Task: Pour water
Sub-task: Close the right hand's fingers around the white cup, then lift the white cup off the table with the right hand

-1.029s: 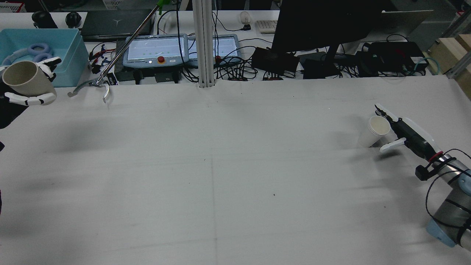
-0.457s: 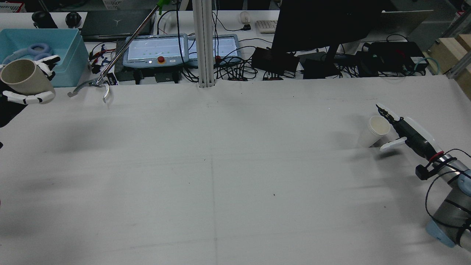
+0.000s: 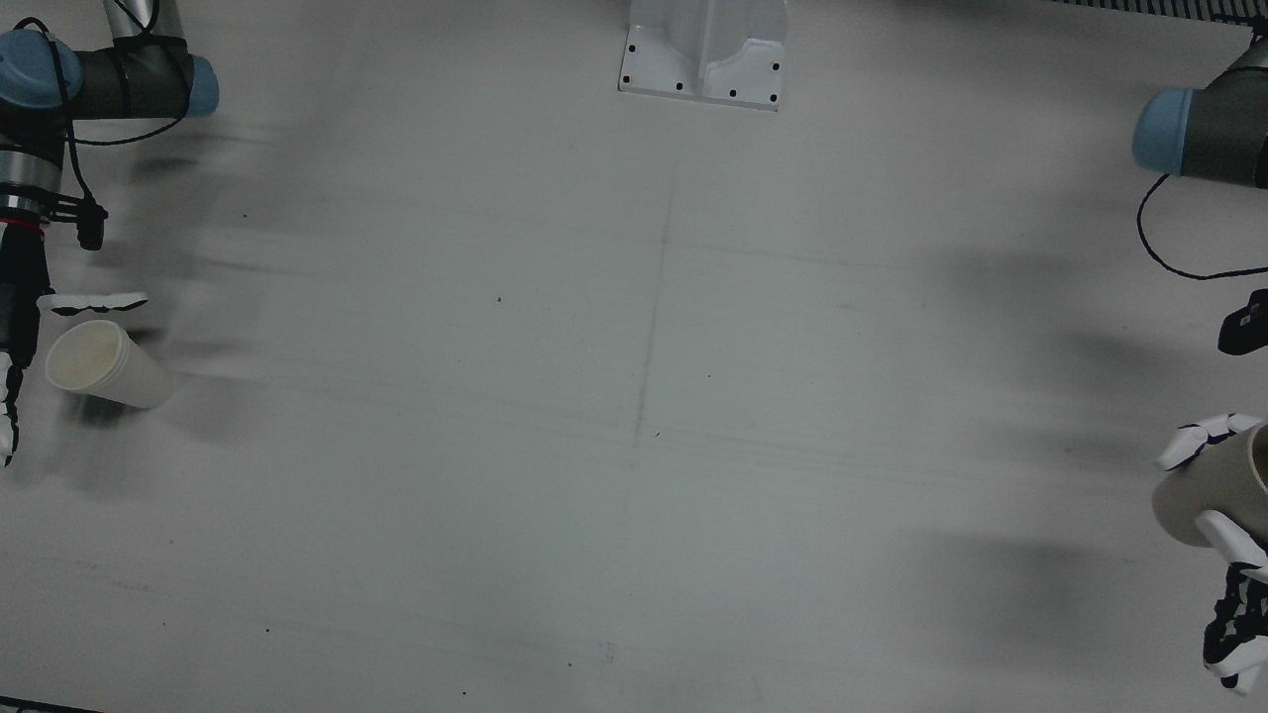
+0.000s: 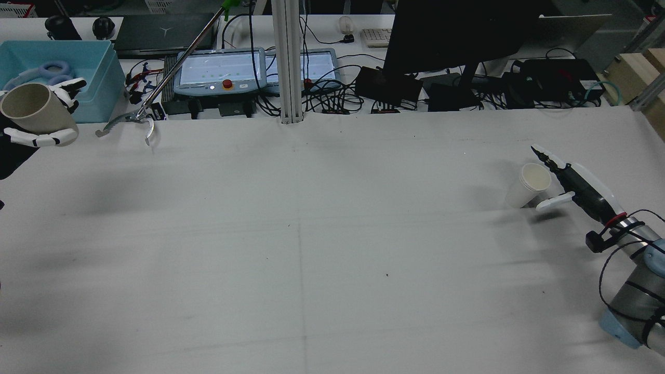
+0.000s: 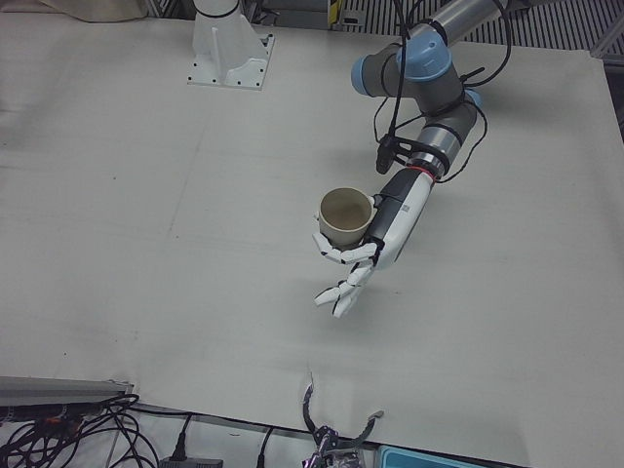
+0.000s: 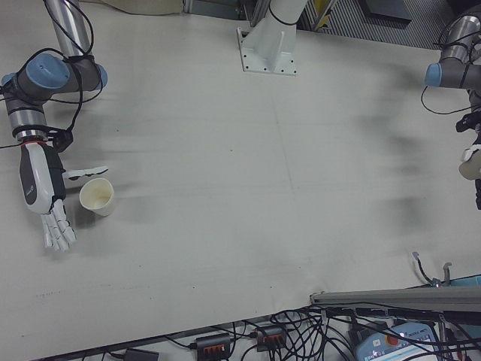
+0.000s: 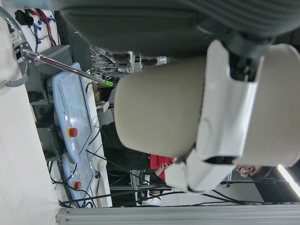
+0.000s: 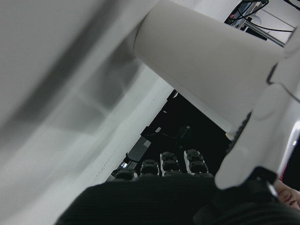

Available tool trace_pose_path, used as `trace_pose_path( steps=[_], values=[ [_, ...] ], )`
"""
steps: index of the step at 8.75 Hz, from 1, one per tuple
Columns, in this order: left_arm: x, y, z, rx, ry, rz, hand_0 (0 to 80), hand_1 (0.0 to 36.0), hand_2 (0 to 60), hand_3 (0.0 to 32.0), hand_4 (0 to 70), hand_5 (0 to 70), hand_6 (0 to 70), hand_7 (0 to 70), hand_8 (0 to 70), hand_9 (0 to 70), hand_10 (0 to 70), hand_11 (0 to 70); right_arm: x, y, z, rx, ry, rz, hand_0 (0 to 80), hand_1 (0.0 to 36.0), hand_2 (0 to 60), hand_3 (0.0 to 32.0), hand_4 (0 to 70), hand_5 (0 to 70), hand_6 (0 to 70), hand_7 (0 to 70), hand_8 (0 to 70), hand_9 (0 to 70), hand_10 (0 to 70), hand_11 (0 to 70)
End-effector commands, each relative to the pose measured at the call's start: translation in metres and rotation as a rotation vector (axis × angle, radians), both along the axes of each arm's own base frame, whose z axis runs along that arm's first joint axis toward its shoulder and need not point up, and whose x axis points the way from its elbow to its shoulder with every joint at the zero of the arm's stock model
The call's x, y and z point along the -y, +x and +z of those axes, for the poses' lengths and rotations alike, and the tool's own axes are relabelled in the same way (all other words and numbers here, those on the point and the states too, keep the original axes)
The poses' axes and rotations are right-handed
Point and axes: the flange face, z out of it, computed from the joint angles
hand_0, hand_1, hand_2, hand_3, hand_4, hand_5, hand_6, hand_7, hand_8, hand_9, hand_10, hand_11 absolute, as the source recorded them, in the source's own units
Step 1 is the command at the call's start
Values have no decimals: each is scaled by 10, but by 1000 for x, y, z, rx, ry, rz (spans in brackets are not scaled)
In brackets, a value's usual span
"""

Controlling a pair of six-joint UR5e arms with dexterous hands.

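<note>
Beige cup (image 4: pixel 32 108) is kept gripped by the left hand (image 4: pixel 45 136) at upper left; beside the white cup (image 4: pixel 529 184) at right, barely shifted, the right hand (image 4: pixel 563 182) is held open, so pouring is not begun.

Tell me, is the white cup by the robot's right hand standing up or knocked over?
Standing up. The white cup sits on its base on the table, rim facing upward.

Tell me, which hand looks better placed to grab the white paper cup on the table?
The right hand: it is open right beside the white paper cup. The left hand already holds a beige cup far away.
</note>
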Motion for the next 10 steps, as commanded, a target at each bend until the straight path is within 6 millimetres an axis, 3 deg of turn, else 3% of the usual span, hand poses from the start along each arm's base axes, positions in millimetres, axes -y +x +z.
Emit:
trace_pose_path(
  steps=[1,5,6,7,8,9,10],
  values=[
    [0,-1,0,0,2,0,700,360,600,0,700,700,115,163,55,60,20,51,18,-14,-10,-5,3,5,491,94,0,0,36,105,53,82,38,27,0,0],
    [4,-11,0,1,5,-19,694,360,600,0,700,700,117,163,54,61,24,56,34,-26,-25,-20,32,29,500,105,0,0,61,116,67,96,43,34,0,0],
    [4,-12,1,1,5,-21,688,360,600,0,700,700,116,164,54,61,22,53,39,-30,-31,-32,45,31,507,116,0,0,106,132,76,98,49,42,0,0],
    [5,-13,1,0,6,-24,685,360,600,0,700,700,117,163,54,61,24,56,43,-34,-36,-44,56,32,535,152,0,0,223,173,87,111,62,57,0,1],
    [5,-14,1,-1,8,-24,683,360,600,0,700,700,116,163,54,62,24,56,44,-33,-36,-45,57,34,551,147,7,0,578,267,121,158,84,91,15,29],
    [5,-13,3,0,6,-24,677,360,600,0,700,700,115,163,54,63,23,55,43,-33,-35,-46,55,34,539,102,0,0,700,399,155,194,111,132,39,56],
    [6,-13,3,0,6,-24,668,360,600,0,700,700,115,163,54,63,24,55,42,-32,-35,-44,53,33,529,92,0,0,700,516,180,220,130,162,48,70]
  ],
)
